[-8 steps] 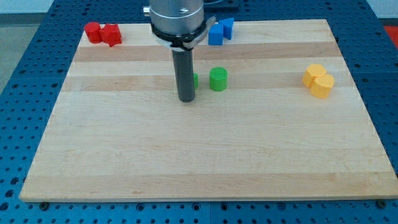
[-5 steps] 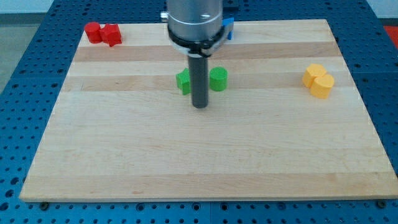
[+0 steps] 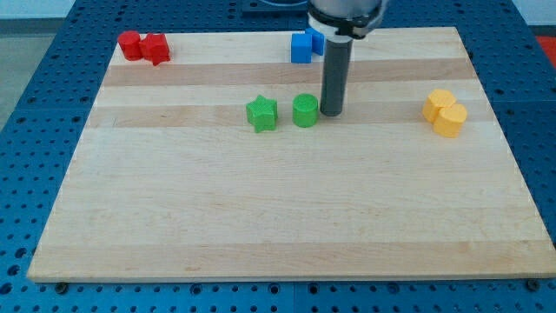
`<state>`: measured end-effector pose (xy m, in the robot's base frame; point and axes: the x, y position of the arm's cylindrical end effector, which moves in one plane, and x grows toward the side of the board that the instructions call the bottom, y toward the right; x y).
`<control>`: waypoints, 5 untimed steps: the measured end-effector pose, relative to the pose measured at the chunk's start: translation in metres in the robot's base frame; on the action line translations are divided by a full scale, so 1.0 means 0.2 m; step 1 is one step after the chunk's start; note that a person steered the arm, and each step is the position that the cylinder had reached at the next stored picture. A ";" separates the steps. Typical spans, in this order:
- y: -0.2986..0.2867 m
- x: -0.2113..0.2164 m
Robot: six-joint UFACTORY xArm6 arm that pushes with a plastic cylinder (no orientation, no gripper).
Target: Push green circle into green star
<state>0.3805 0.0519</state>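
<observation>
My tip sits just right of the green circle, perhaps touching; no claw shows. Light, rigid, it should slide left into the green star.

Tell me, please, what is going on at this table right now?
A robot arm ending in a dark rod is working on a wooden board. My tip sits just to the view's right of the green circle, close against it. The green star lies a short gap to the view's left of the circle, so the two are not yet touching. Red blocks, blue blocks and yellow blocks sit apart near the edges.
</observation>
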 end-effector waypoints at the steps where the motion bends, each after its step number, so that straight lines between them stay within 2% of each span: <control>1: -0.11 0.00; 2: -0.08 0.00; 3: 0.17 -0.04; 5: 0.55 -0.26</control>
<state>0.3285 0.1626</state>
